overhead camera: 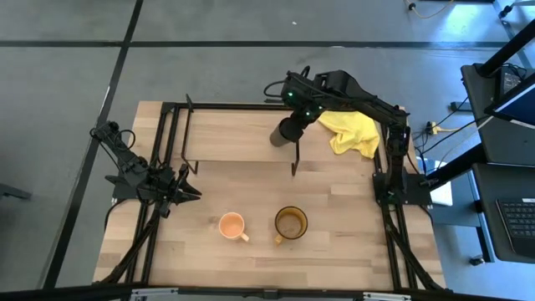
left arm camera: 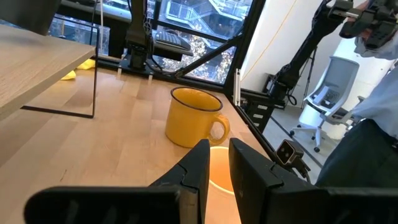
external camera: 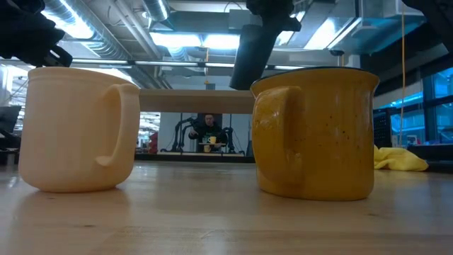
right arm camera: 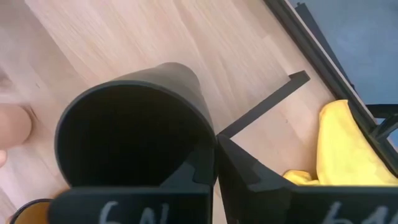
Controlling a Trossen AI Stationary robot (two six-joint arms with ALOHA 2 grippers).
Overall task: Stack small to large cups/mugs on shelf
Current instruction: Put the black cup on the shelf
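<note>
My right gripper [overhead camera: 298, 111] is shut on the small black cup [overhead camera: 284, 132], held in the air over the right front part of the shelf's wooden board [overhead camera: 234, 134]. In the low view the black cup [external camera: 251, 57] hangs tilted high above the table. The peach-orange mug [overhead camera: 231, 226] and the amber-yellow mug [overhead camera: 291, 223] stand upright on their bases on the table, in front of the shelf. My left gripper [overhead camera: 182, 191] waits near the table's left side, its fingers a narrow gap apart, pointing toward the peach-orange mug [left arm camera: 219, 177]. My right gripper holds the black cup by its rim wall [right arm camera: 210, 144], one finger inside the hollow and one outside. The fingers come from above, slanting down. The cup is lifted clear and hangs tilted below the fingers, its mouth toward the wrist.
A yellow cloth [overhead camera: 351, 134] lies at the shelf's right end. Thin black rods [overhead camera: 295, 157] carry the shelf board, and black frame rails run along both table sides. People show in the room beyond the table [external camera: 207, 127], [left arm camera: 373, 124].
</note>
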